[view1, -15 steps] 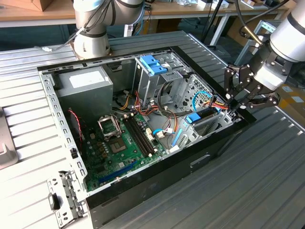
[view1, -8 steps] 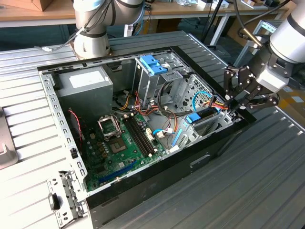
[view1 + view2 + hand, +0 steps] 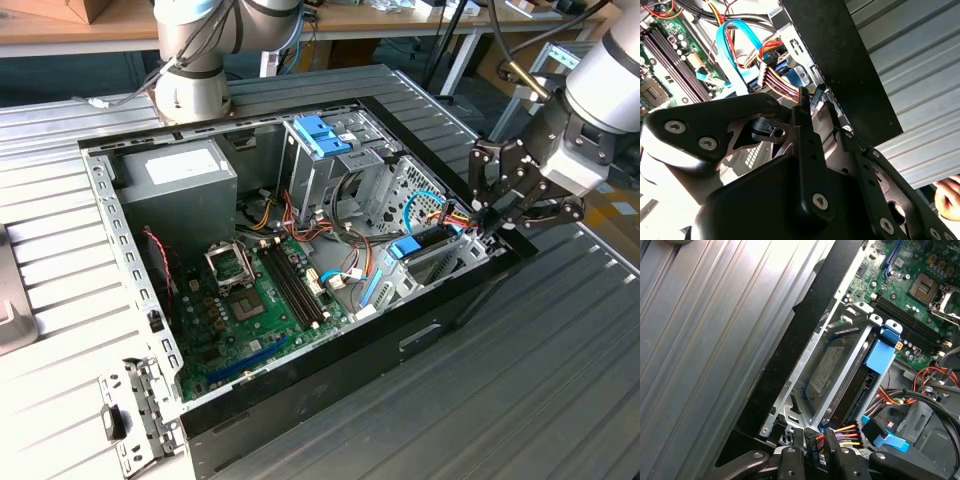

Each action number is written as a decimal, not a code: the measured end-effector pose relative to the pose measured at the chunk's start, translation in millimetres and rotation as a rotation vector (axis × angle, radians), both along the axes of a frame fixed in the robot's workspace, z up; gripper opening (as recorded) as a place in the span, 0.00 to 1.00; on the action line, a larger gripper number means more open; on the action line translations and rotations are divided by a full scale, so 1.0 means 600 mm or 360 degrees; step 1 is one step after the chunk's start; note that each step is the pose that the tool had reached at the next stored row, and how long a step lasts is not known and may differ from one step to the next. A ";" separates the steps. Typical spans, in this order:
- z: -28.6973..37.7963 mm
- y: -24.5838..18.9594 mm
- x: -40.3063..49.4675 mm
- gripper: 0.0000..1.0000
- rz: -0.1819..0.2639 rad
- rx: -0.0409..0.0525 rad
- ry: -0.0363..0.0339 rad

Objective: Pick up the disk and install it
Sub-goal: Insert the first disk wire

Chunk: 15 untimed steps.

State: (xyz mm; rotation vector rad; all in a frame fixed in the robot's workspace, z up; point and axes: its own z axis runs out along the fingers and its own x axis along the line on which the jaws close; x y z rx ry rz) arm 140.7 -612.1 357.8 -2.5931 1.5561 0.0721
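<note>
I see my black multi-link gripper (image 3: 497, 222) hanging at the exterior view's right corner of the open black computer case (image 3: 330, 372), which sits on the ribbed grey metal tabletop (image 3: 560, 400). In the first wrist view, the flat silver-grey disk with blue rails (image 3: 826, 369) lies inside the metal drive cage (image 3: 840, 385) along the case wall, beside a blue plastic clip (image 3: 879, 356). My fingers (image 3: 835, 452) are slightly apart, at the bundle of coloured wires and its connector (image 3: 837, 434) at the disk's near end. The green motherboard (image 3: 255, 300) lies further inside.
</note>
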 end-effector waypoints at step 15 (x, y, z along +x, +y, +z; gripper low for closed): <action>-0.001 0.0000 0.000 0.18 0.0006 0.0000 0.0000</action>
